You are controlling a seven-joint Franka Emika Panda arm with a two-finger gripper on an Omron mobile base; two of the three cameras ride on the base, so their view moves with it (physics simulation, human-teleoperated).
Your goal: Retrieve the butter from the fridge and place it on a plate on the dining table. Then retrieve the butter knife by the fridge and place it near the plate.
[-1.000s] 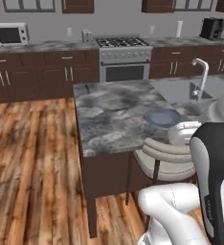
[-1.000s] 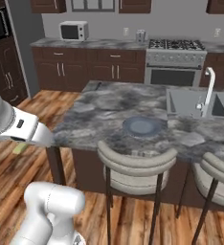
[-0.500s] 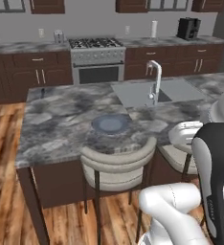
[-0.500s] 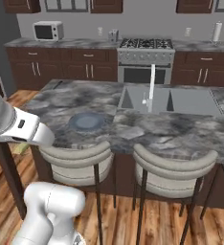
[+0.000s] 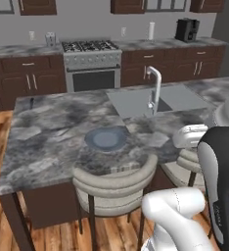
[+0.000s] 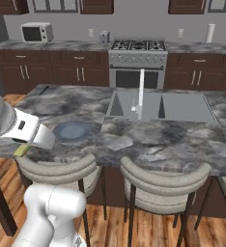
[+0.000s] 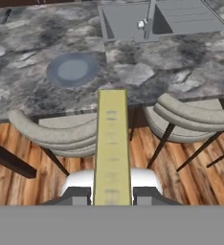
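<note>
The butter [image 7: 112, 143] stands clamped between the gripper [image 7: 112, 194] fingers, its lower end cut off, held over the stools short of the dining table [image 7: 32, 52]. In the right base view only its tip shows. The plate [image 5: 105, 138] lies bare near the table's edge

marbled stone dining table [image 5: 48, 132], wood floor [image 7: 18, 191]

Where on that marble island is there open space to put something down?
Bare stone surrounds the plate on the dining table, especially between it and the table's left end. The plate itself holds nothing. The sink and faucet crowd the right side. A small dark item lies at the far left corner.
</note>
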